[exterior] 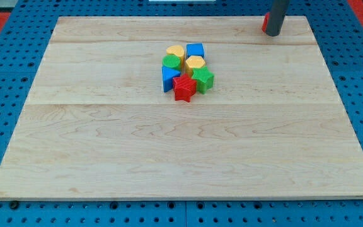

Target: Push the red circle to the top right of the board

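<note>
- Here we are at the far right corner of the board (106,157), and my tip (272,34) is planted right there, close to the far edge.
- The red circle (265,24) peeks out as a thin sliver on the left side of the rod, touching it or as good as; most of it is hidden behind the rod.
- Judging by that spot, the red circle sits in the far right area already, so the job looks about done.
- Claw report: there is none, just a plain rod with nothing to open, close or hold.
- If a last nudge is wanted, keep it short and slow, pushing through the block's middle so it does not roll off the tip or slide over the board's edge.
- Well apart, mid-board, the rest huddle together: a yellow block (175,52) and a blue cube (195,50) at the far side, a green block (171,61) and a second yellow block (195,63) in front of them.
- On the near side of the huddle: a blue block (168,77), a red star (184,88) and a green star (203,79). None needs touching.
- Containers? None in view, nothing to report inside any.
</note>
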`<state>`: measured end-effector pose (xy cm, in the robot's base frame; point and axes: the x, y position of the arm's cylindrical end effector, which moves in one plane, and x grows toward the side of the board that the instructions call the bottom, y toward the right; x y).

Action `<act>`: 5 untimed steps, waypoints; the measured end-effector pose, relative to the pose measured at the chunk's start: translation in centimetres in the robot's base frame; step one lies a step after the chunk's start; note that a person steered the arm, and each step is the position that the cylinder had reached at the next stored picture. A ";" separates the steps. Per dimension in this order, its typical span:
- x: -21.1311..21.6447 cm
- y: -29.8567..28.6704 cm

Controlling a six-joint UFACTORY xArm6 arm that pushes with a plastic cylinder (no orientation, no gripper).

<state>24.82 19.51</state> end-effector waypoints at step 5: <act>14.4 -2.5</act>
